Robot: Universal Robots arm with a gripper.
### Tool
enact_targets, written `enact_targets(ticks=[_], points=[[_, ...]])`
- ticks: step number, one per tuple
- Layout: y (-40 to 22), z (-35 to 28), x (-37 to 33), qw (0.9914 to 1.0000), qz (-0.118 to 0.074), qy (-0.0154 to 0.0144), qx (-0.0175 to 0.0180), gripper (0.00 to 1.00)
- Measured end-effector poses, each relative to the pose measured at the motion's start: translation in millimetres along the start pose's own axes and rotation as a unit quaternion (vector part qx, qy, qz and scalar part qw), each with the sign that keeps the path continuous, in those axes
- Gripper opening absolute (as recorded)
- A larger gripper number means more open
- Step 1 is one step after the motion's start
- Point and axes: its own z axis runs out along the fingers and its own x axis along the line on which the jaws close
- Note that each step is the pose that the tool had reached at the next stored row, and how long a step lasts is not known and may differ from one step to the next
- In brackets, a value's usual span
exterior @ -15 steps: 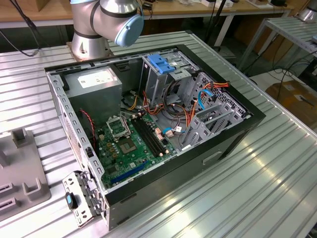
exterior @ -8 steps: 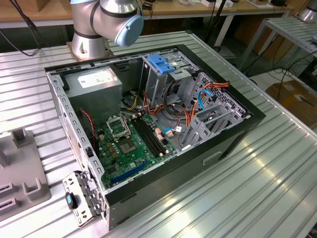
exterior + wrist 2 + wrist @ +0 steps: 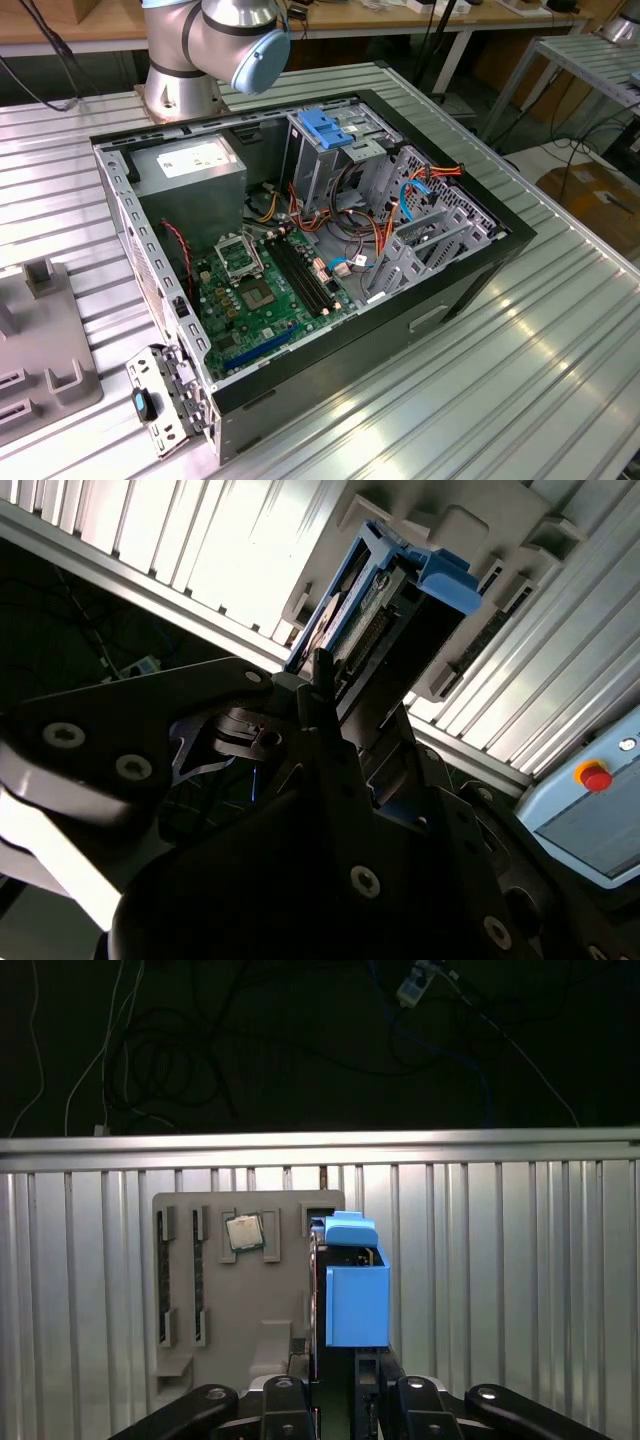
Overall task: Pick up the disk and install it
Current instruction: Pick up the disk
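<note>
Pickup stage, judging by both wrist views — install not begun. Gripper pinching the near end of the disk, one finger flat against the disk's face in the second wrist view. Disk held on end in the air above one edge of the grey holder, blue rail along its side, near a chip in one of the holder's pockets. Already lifted clear of the holder.

Holder close to an edge of the ribbed table; in the exterior view, at the table's edge on that view's left.

Open case on the middle of the table, close beside the holder. Grey cage with a fixed blue bracket on top, inside the case by the wall nearest the arm's base.

Done: the grasp and the lift. Left: the install itself — disk not yet at the case, by this reading.
</note>
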Motion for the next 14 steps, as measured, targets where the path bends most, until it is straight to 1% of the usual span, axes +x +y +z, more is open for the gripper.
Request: enact_targets(ticks=[3, 10, 14], points=[[0.0, -1.9, 0.0, 1.00000, 0.000, 0.0000, 0.0000, 0.35], [-0.3, -2.1, -0.1, 1.00000, 0.000, 0.0001, -0.0001, 0.35], [-4.2, -2.1, -0.2, 1.00000, 0.000, 0.0000, 0.0000, 0.35]])
